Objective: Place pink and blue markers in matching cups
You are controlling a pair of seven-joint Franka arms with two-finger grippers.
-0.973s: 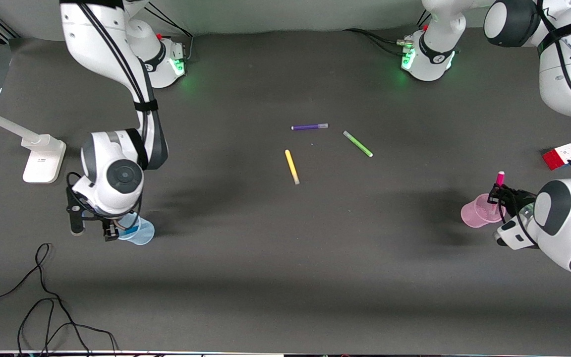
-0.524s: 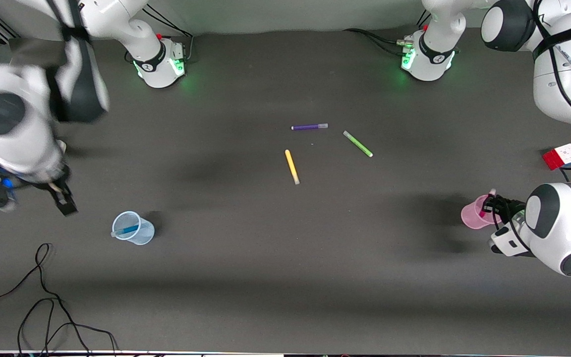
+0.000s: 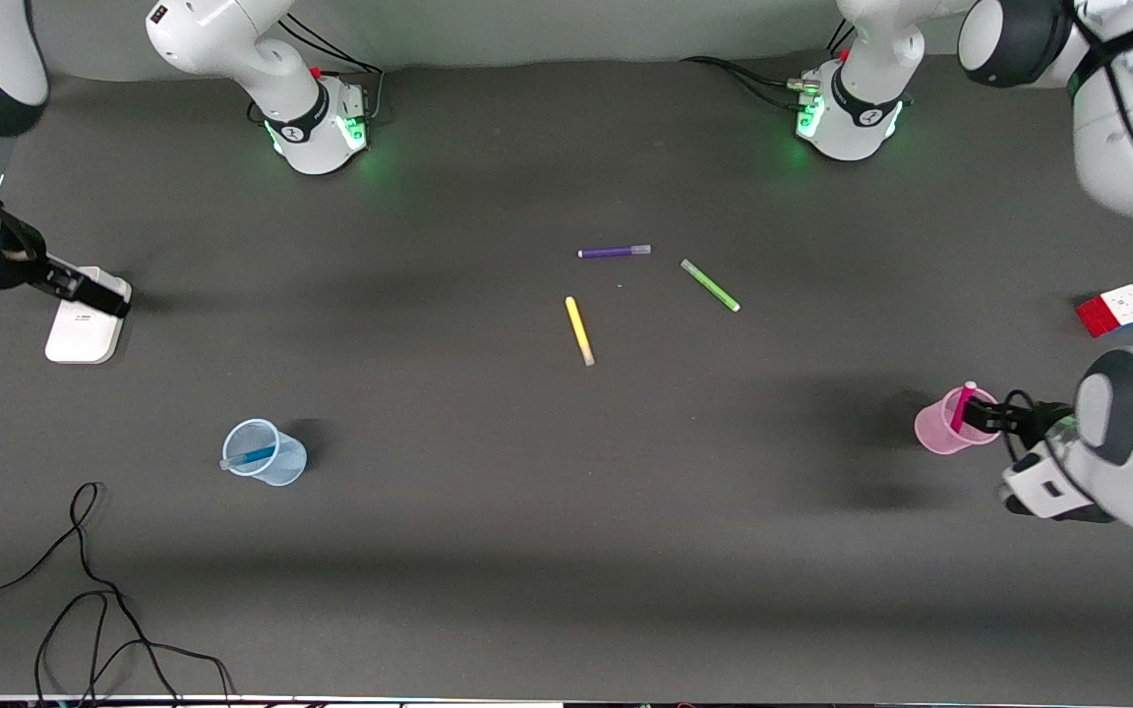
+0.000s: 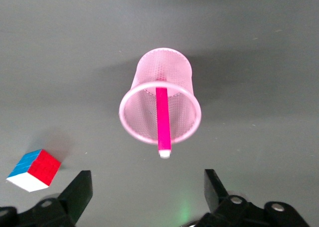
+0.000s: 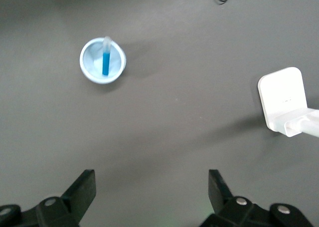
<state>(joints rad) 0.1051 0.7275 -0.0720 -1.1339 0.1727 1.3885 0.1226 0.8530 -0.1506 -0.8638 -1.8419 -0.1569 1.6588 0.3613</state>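
Note:
The blue marker [image 3: 250, 456] stands inside the pale blue cup [image 3: 271, 464], which is upright near the right arm's end of the table. They also show in the right wrist view, marker [image 5: 105, 62] in cup [image 5: 117, 70]. My right gripper [image 5: 149, 179] is open, empty and high over bare table, away from that cup. The pink marker [image 3: 962, 405] leans inside the pink cup [image 3: 940, 428]. My left gripper [image 3: 991, 418] is open and empty just beside that cup. In the left wrist view its open gripper [image 4: 147, 179] is apart from the marker [image 4: 162, 122] and cup [image 4: 184, 87].
Purple [image 3: 614, 252], green [image 3: 710, 285] and yellow [image 3: 579, 330] markers lie at mid table. A colour cube [image 3: 1115, 310] sits near the left arm's end. A white stand base [image 3: 85, 315] sits at the right arm's end. Black cables [image 3: 85, 590] lie nearer the front camera.
My right gripper let go of the blue marker in the blue cup and rose away toward the table's end. My left gripper lowered the pink marker into the pink cup, opened and drew back.

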